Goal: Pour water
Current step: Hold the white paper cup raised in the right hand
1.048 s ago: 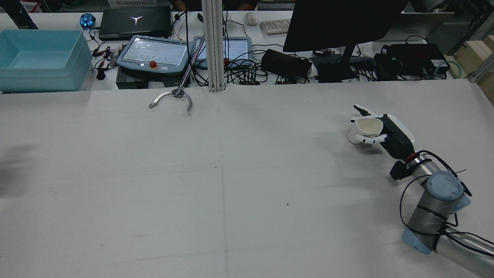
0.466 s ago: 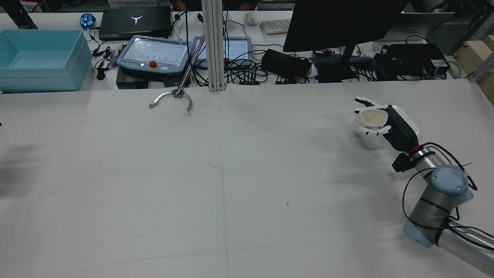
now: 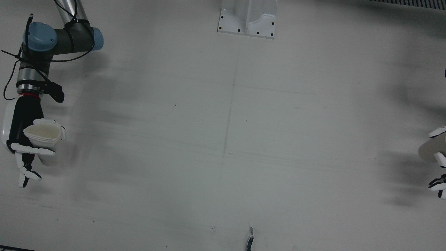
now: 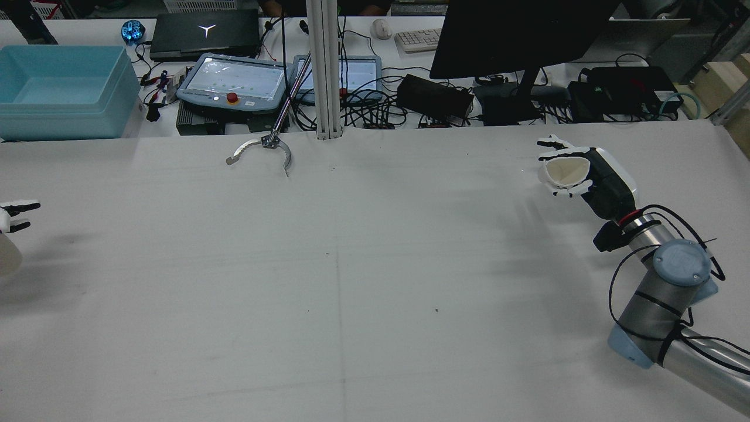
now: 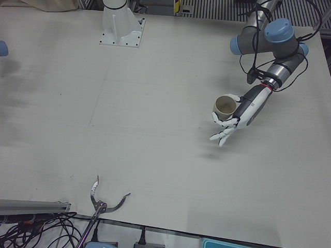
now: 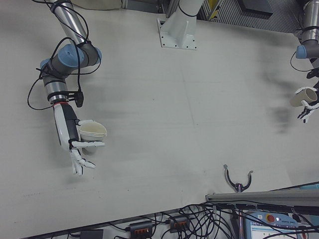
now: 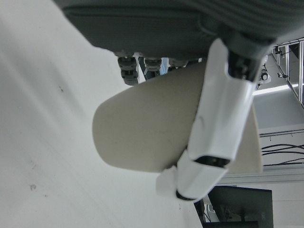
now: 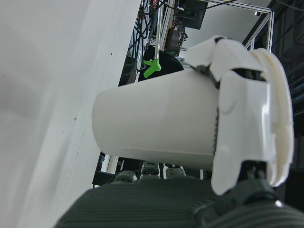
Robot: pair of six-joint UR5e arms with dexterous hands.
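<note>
White cloth covers the whole table (image 4: 351, 264) in front of me, faintly creased along a centre seam, and nothing stands on its broad middle. Beyond its far edge in the rear view sit a pale blue plastic tub (image 4: 61, 88), a black monitor (image 4: 515, 35) and two teach pendants (image 4: 234, 79) among tangled cables. A metal claw tool (image 4: 266, 146) on a long rod lies on the cloth near that far edge.

My right arm (image 4: 662, 305) reaches in from the right side of the rear view, grey tube with blue joint caps. My right hand (image 4: 592, 176) is up off the table and curled around a white paper cup (image 4: 565, 170); its wall looks ridged near the rim, as if cups were nested, though I cannot be sure. My fingers (image 8: 237, 123) wrap the cup's side just under the rim, while some others (image 3: 26, 170) stick out straight past it. The cup's mouth faces mostly upward, tilted a little, and its inside looks pale; I cannot tell if it holds water.

My left hand (image 5: 243, 111) is also raised above the cloth, out over the left side of the table and well apart from the right. It grips a beige paper cup (image 5: 225, 106), one white finger (image 7: 218, 128) pressed across its side, others (image 5: 221, 137) splayed loosely below. That cup is tipped well over with its open mouth largely sideways.
</note>
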